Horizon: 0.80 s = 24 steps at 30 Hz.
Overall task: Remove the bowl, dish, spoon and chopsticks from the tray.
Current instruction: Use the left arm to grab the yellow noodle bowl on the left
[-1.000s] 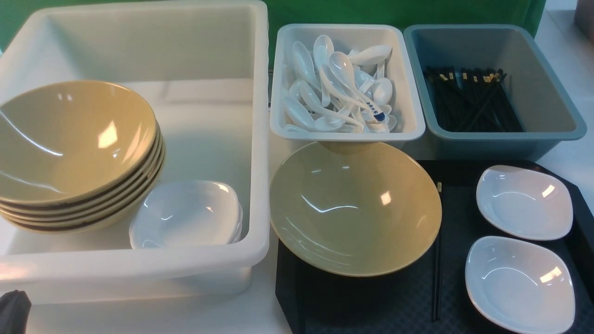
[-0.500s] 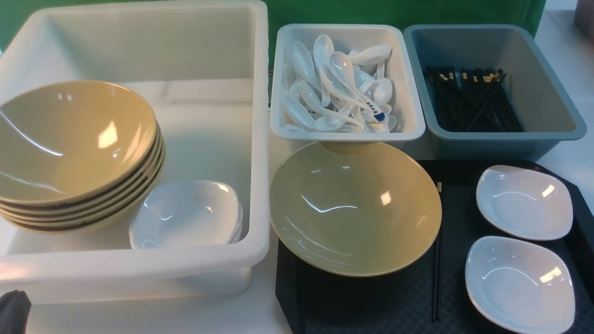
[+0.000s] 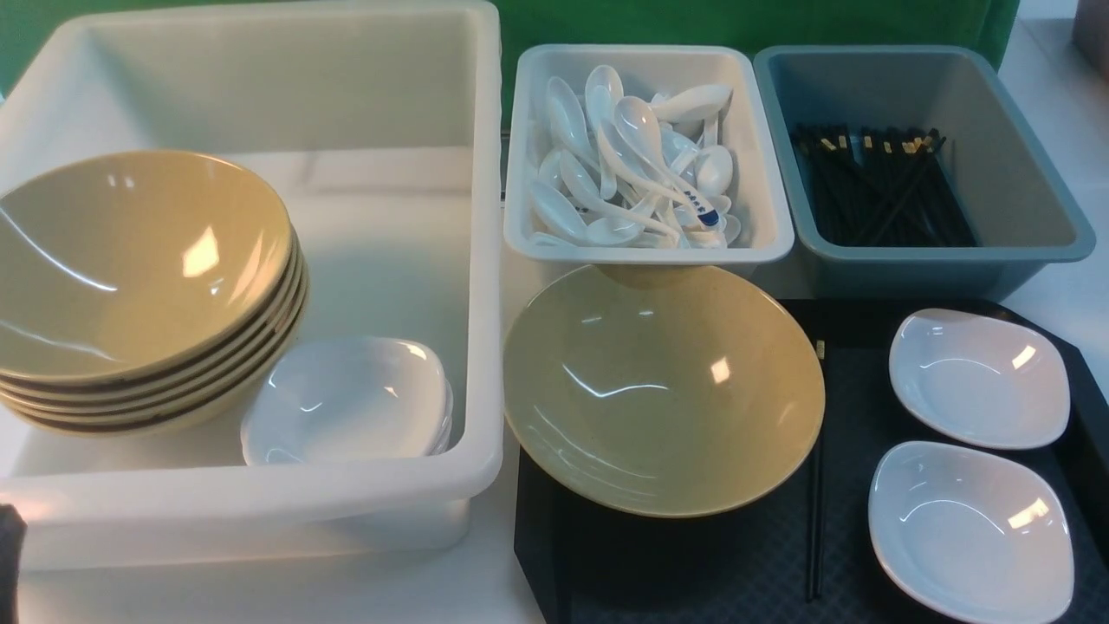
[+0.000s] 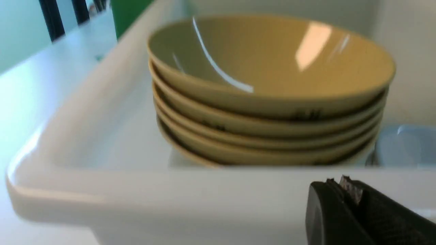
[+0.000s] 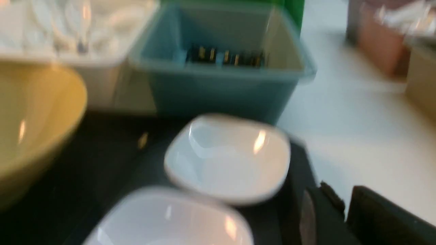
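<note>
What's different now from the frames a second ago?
Both arms moved a little: the left one's dark tip at the front view's lower left corner slid further left, almost out of sight. Nothing was gripped or released. The bowl, chopsticks, far dish and near dish lie on the tray as before.

A large white tub [image 3: 487, 260] at left holds stacked khaki bowls [image 3: 139, 260]; at the back centre, a spoon-filled white bin [image 3: 641, 54] adjoins a grey-blue bin [image 3: 1022, 173].
</note>
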{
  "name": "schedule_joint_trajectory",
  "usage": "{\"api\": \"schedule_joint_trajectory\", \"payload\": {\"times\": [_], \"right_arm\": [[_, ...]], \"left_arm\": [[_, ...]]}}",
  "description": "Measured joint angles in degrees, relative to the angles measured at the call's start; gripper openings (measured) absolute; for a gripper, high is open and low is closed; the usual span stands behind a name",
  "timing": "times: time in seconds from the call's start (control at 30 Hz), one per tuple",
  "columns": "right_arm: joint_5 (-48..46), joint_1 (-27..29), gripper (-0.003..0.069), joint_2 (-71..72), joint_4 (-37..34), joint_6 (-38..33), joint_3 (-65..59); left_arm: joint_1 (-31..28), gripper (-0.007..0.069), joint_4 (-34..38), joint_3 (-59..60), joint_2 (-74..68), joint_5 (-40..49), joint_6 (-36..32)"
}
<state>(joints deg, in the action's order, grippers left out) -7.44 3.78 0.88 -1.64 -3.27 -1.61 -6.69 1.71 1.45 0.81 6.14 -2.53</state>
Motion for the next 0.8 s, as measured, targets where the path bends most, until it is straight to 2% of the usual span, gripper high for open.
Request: {"api": "schedule_joint_trajectory", "payload": {"times": [0.07,0.1,0.13,0.17,0.2,0.3,0.33,0.37,0.47,0.5,0.6,0.7,0.8], "right_arm": [[8.32,0.0,0.0158,0.0,0.0,0.0,0.0],[9.11,0.0,0.0159,0.0,0.0,0.0,0.0],[15.32,0.0,0.0162,0.0,0.0,0.0,0.0],[16.08,0.0,0.0162,0.0,0.0,0.0,0.0],[23.05,0.0,0.0164,0.0,0.0,0.0,0.0],[28.13,0.0,0.0164,0.0,0.0,0.44,0.0],[31.45,0.0,0.0166,0.0,0.0,2.73,0.0],[35.22,0.0,0.0167,0.0,0.0,9.01,0.0],[39.5,0.0,0.0168,0.0,-0.07,19.29,0.0],[42.08,0.0,0.0168,0.0,-0.21,24.28,0.0],[43.85,0.0,0.0168,0.0,-0.25,28.44,0.0],[42.92,0.0,0.0168,0.0,-0.18,29.52,0.41],[33.22,0.0,0.0168,0.0,0.0,26.31,6.84]], "left_arm": [[0.0,-0.0008,-0.31,0.0,0.0,-6.55,0.0],[0.0,-0.0008,-0.31,0.0,0.0,-7.21,0.0],[0.0,-0.0008,-0.36,0.0,0.0,-12.21,0.45],[0.0,-0.0008,-0.36,0.0,0.0,-12.79,0.5],[0.0,-0.0008,-0.47,0.0,0.0,-18.71,1.2],[0.0,-0.0008,-0.47,0.0,0.0,-24.61,1.72],[0.0,-0.0008,-0.47,0.0,0.0,-28.48,2.53],[0.0,-0.0008,-0.47,0.0,0.0,-34.11,4.83],[0.0,-0.0008,-0.47,0.0,0.0,-39.69,8.84],[0.0,-0.0008,-0.47,0.0,0.0,-43.38,13.14],[0.0,-0.0008,-0.83,-0.61,0.06,-44.54,17.26],[0.0,-0.0008,-2.7,-5.79,0.05,-40.27,19.12],[0.0,-0.0008,-6.35,-17.31,-2.8,-31.79,18.13]]}}
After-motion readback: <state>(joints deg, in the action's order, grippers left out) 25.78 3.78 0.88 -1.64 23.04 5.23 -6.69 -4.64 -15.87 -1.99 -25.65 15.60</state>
